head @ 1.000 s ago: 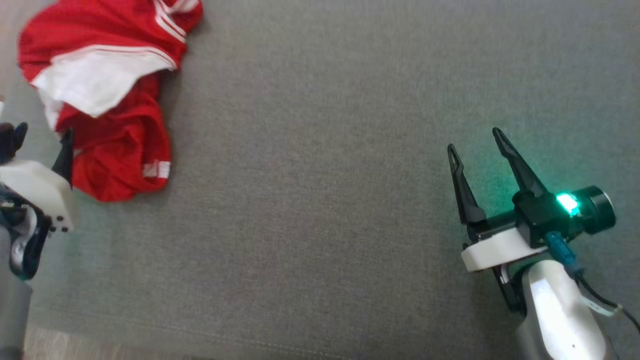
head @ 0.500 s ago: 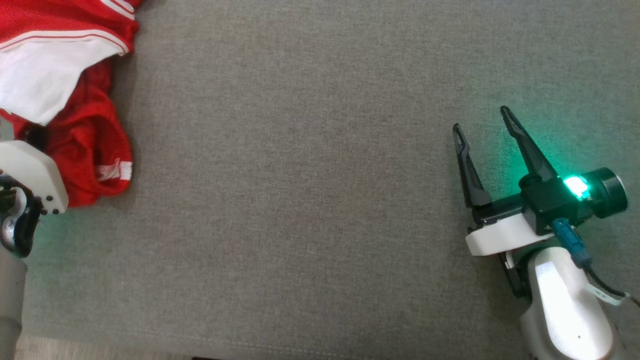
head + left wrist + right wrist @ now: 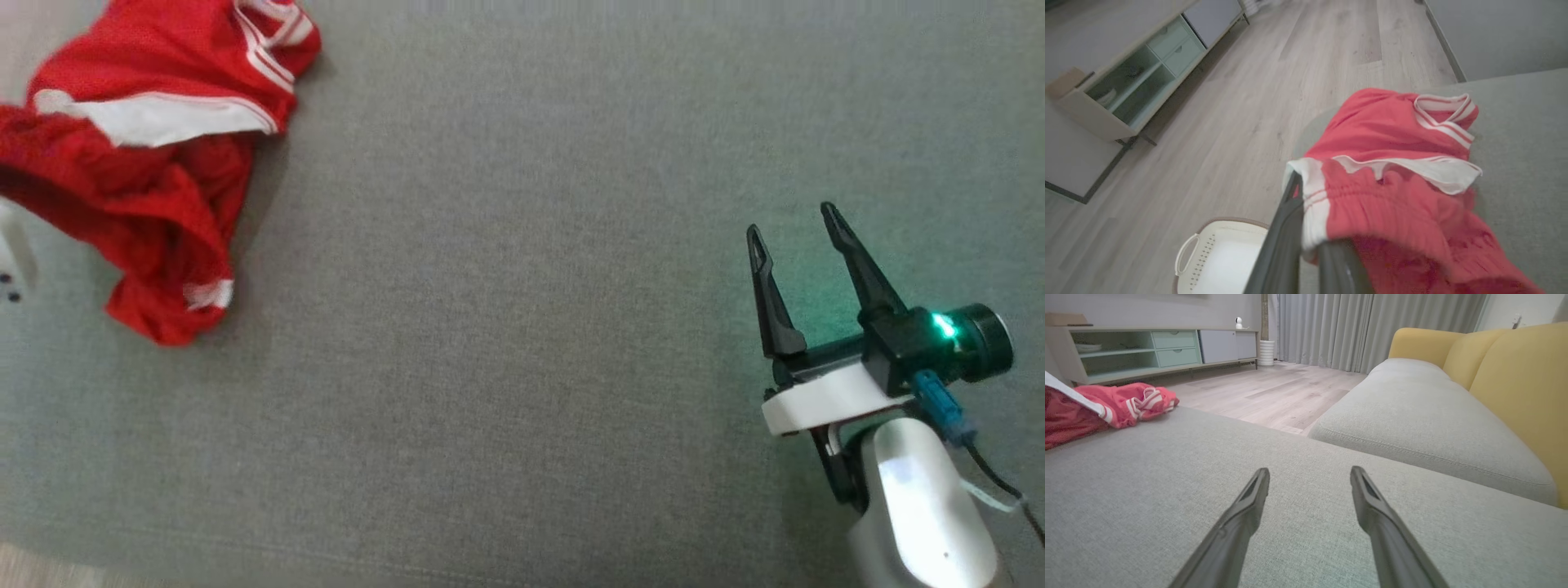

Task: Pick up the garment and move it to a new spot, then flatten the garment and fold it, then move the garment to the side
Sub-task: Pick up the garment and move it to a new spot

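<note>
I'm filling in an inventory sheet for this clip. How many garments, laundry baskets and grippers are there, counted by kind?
garment: 1, red with white trim
laundry basket: 1, pale, on the floor
grippers: 2, the left gripper shut on the garment, the right gripper open
Total: 4

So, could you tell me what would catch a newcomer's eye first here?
The red garment with white trim, bunched at the grey cushion's left edge, with the left fingers shut on its edge. Next, the right gripper, fingers open, glowing green over bare cushion at the lower right.
</note>
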